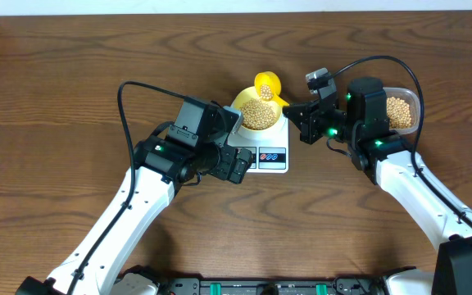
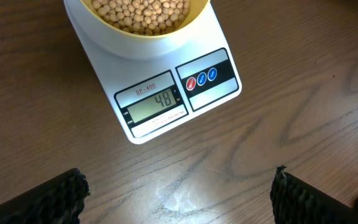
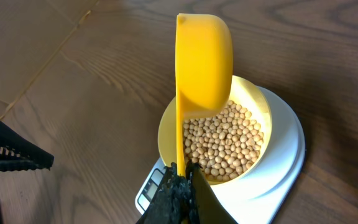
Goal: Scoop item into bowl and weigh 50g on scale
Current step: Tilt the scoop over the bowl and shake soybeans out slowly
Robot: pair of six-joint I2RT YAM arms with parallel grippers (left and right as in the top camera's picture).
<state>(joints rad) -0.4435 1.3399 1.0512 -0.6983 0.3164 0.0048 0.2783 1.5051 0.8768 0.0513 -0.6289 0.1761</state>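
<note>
Right gripper (image 3: 182, 180) clamped tight on the handle of a yellow scoop (image 3: 204, 62), holding it tipped on edge directly ahead of and above its fingertips. Just beyond and below that gripper, the pale yellow-green bowl (image 3: 247, 90) sat on the white scale (image 2: 104, 68), filled most of the way with tan beans (image 3: 229, 143). The overhead view showed a few beans lying in the scoop's cup.

The left gripper (image 2: 179, 193) hung with its jaws spread wide and holding nothing, over bare wooden surface (image 2: 291, 124). The scale lay just ahead of it, and its display (image 2: 157, 102) read 48. A clear tub (image 1: 416, 98) holding more beans sat behind the right gripper, beside that arm.

The step in hand appeared to be the fine top-up of the bowl, with the reading a little short of the target. The next move likely called for a very slight further tilt or a gentle shake, so that only a few beans dropped. One generous pour could overshoot, and beans would then have to be taken back out.
</note>
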